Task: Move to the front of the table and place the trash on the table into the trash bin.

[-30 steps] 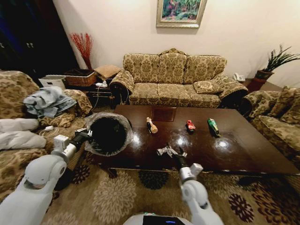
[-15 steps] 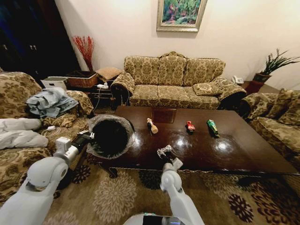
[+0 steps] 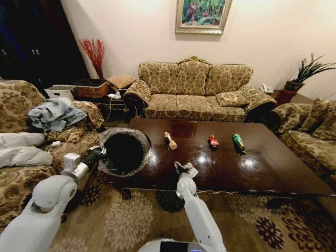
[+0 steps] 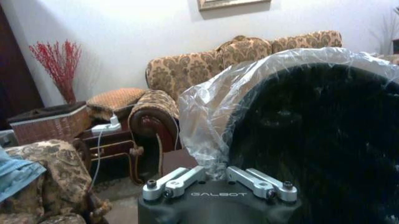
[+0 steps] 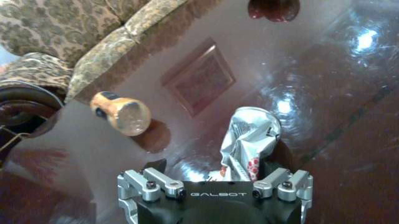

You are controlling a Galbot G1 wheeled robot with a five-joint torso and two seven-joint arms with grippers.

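The black trash bin with its clear liner hangs at the left end of the dark table, mouth tilted toward the table. My left gripper is shut on its liner rim. My right gripper is over the table's front edge, open around a crushed grey piece of trash and just right of the bin. On the table lie a tan bottle-shaped piece, a red piece and a green bottle. The right wrist view shows the tan piece and the red piece beyond my right gripper.
A patterned sofa stands behind the table, with armchairs on the left and on the right. A side table with a basket sits at the back left. Patterned carpet lies before the table.
My right gripper has come down, still open, to the crushed grey piece near the table's front edge. The bin and left arm have stayed nearly still.
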